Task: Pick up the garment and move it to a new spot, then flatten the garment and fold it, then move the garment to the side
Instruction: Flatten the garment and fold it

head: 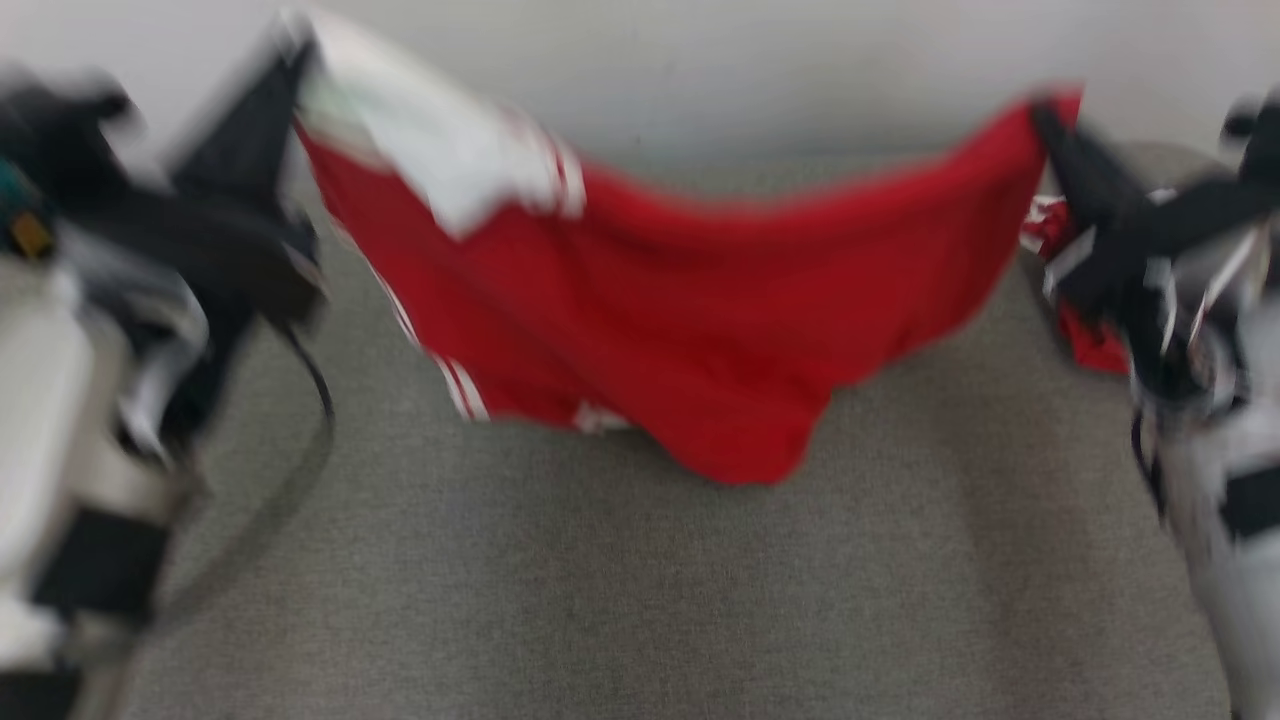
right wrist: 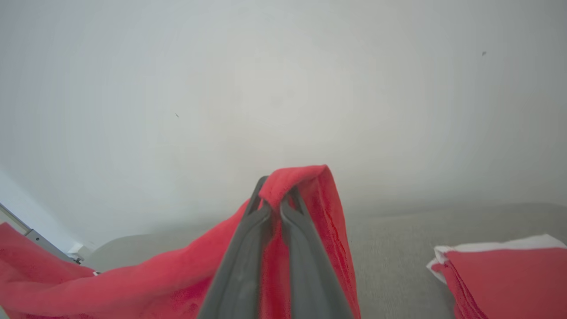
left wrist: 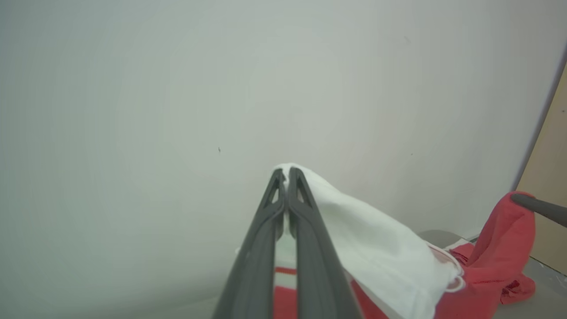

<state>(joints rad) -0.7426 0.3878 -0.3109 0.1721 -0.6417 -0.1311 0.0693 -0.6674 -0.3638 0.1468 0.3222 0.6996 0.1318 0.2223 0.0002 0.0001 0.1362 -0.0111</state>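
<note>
Holding the red and white garment (head: 690,330) up across the middle, over the grey table (head: 640,600). Pinched tight at upper left by the left fingers (left wrist: 259,248), at upper right by the right fingers (right wrist: 239,266). Pulled wide, likely for laying flat

- The garment (head: 680,330) is soft red cloth, matt and faintly fuzzy, with a smoother white cloth panel at 11 o'clock in the head view.
- The surface (head: 640,600) is grey woven fabric, matt and coarse.
- The left pincer (left wrist: 286,173) and right pincer (right wrist: 276,199) have dark grey matt fingers, plastic-looking.
- The wall (left wrist: 177,88) is pale, smooth and matt.
</note>
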